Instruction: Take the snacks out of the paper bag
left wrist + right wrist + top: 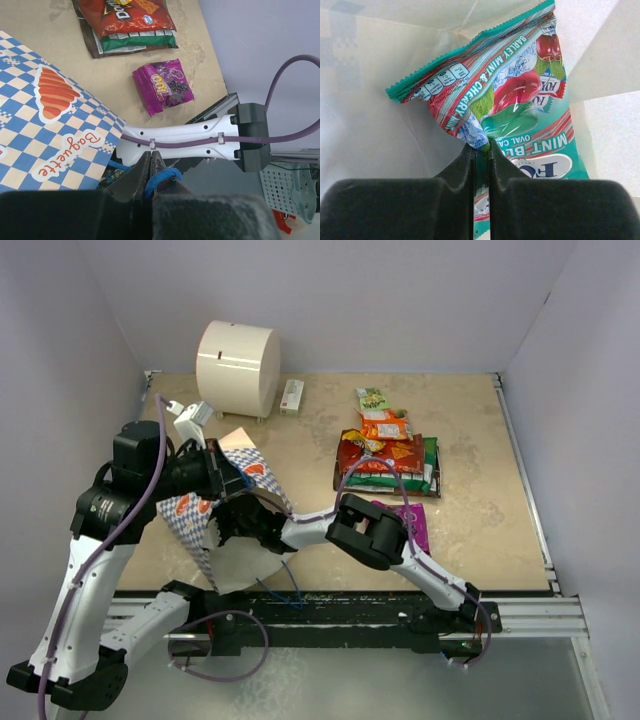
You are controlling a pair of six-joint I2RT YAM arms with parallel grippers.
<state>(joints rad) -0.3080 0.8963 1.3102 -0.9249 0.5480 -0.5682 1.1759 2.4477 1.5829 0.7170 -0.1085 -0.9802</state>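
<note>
- Paper bag: blue-and-white check, on the near-left part of the table, cream lining showing at its near side.
- Left gripper: jaws pinched tight on the bag's blue cord handle, at the bag's edge.
- Right gripper: reaches in from the right, inside the bag. Jaws narrow, clamped on the middle of a teal packet. Cream lining lies all round the packet.
- Teal packet: mint-and-cherry print, tilted, entirely within the bag.
- Purple packet: flat on the table just right of the right arm, near the front edge.
- Further back, right of centre: red-orange packet on top of a stack, orange packet and green packet beyond it.
- Far left: cream cylinder, with a small white box just to its right.
</note>
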